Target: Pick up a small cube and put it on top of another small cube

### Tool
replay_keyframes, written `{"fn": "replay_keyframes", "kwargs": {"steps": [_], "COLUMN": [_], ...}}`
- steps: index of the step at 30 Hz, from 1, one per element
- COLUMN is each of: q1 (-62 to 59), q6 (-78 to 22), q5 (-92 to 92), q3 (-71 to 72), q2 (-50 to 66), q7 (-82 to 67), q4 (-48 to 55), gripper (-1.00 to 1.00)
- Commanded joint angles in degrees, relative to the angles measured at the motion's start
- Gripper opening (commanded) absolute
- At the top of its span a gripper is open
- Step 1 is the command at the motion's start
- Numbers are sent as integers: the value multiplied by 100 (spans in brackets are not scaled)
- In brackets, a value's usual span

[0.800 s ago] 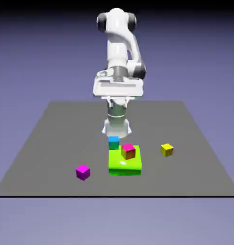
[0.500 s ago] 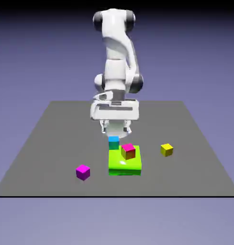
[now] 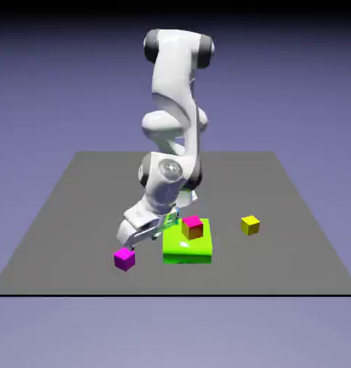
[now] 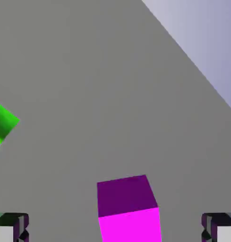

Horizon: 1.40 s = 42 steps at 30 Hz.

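Observation:
A small magenta cube (image 3: 124, 258) lies on the grey table toward the exterior view's left. In the hand view this magenta cube (image 4: 128, 208) shows low in the middle, between the two grey fingertips (image 4: 11, 227) and a little beyond them. My gripper (image 3: 129, 240) hangs tilted just above it, open and holding nothing. Another small cube with a magenta top and orange side (image 3: 192, 227) rests on a flat green block (image 3: 186, 244). A yellow cube (image 3: 250, 225) sits off to the exterior view's right. The teal cube is hidden behind the arm.
A corner of the green block (image 4: 3, 124) shows at the hand view's left edge. The table's edge (image 4: 192, 66) runs diagonally across that view's upper right, with the backdrop beyond it.
The arm has dropped and swung toward the exterior view's left, tilting the hand over the magenta cube. It now covers the teal cube that showed behind the green block.

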Motion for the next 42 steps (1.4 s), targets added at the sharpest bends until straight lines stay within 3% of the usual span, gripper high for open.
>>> {"fn": "replay_keyframes", "kwargs": {"steps": [1, 3, 8, 9, 15, 32, 34, 39, 40, 42], "q1": [77, 121, -235, -235, 58, -1557, -1584, -1608, -1608, -1602], "q6": [-150, -235, 740, 740, -358, -3483, -3536, -2503, -2503, -2752], "q5": [-95, -150, -152, -152, -71, 1953, 1987, 1897, 1897, 1919], "q3": [-112, -177, -87, -87, -38, 3491, 3551, 3514, 3514, 3523], "q2": [208, 327, 1226, 1227, 253, -1656, -1688, -1393, -1393, -1464], "q7": [-142, -223, -143, -143, -90, 3308, 3366, 3435, 3435, 3419], "q4": [101, 160, 119, 119, 167, 358, 361, -381, -381, -202], "gripper": [0, 0, 0, -100, -100, -100, -100, -100, 100, 100]}}
